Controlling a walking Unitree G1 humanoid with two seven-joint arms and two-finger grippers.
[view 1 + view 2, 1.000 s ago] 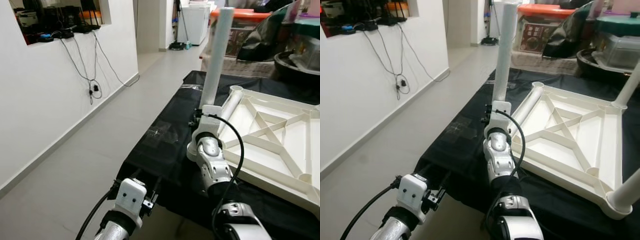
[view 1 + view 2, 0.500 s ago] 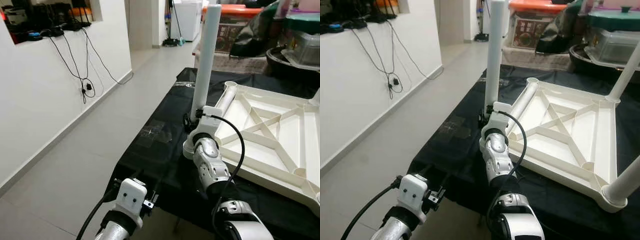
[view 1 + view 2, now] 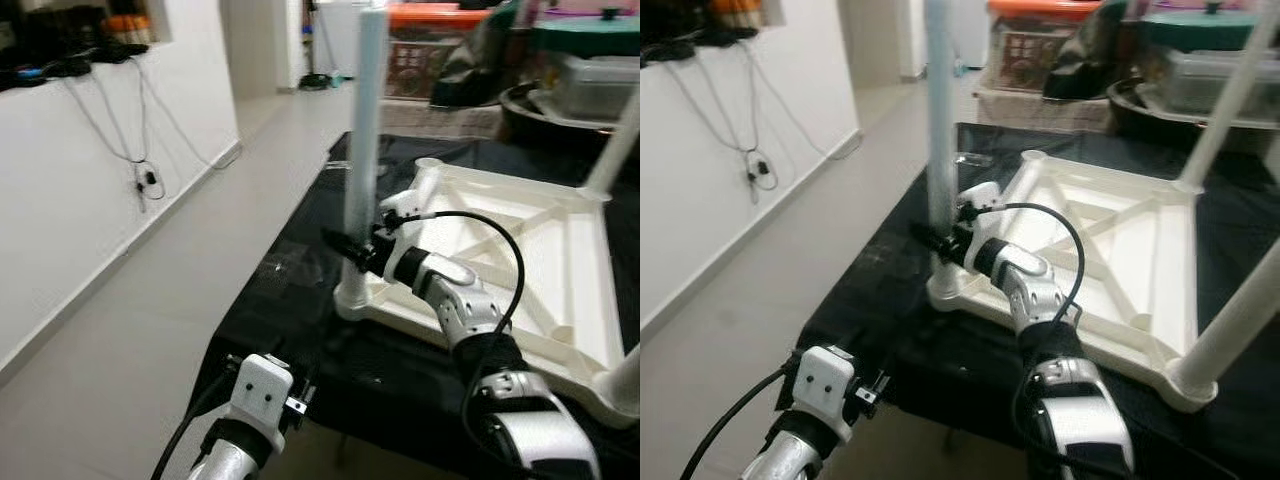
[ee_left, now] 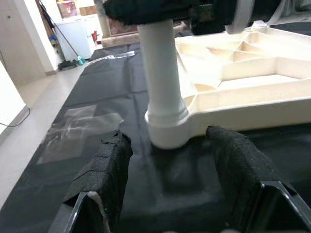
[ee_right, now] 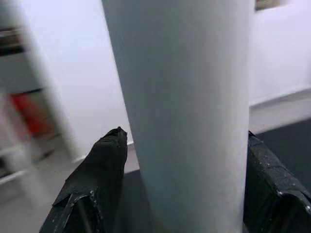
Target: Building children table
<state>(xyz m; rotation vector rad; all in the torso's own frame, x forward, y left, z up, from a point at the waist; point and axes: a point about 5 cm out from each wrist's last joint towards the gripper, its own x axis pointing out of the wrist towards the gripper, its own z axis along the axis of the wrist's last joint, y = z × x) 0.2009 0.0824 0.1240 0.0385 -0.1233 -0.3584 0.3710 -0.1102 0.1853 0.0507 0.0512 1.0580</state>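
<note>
**Leg seated at the near-left corner, clamped low**

Upside down on a black cloth-covered surface (image 3: 300, 300): a white plastic children's tabletop (image 3: 500, 250), ribbed underside up, so that the corner sockets face upward for the legs. Standing upright in the near-left corner socket (image 4: 167, 128), a tall white plastic tube leg (image 3: 365, 120), gripped low on its shaft by the right gripper (image 3: 350, 250), black fingers (image 5: 104, 165) closed on either side of the tube (a low hold, probably to steer and press the foot into the socket without levering the top). Already fitted at the far right corner, a second white leg (image 3: 1230, 90); at the near right corner, a third (image 3: 1230, 320).

Lower down, by the front edge of the cloth, the left gripper (image 4: 167, 184), padded fingers (image 4: 109, 165) spread wide and holding nothing, aimed at the socket from close in. Likely idle here, or placed to steady the corner if needed.

Beyond the work surface, a white wall with dangling cables (image 3: 140, 150) and stacked storage boxes (image 3: 1050, 50).

Judged stage: leg in its socket; fully home or not, impossible to tell.
</note>
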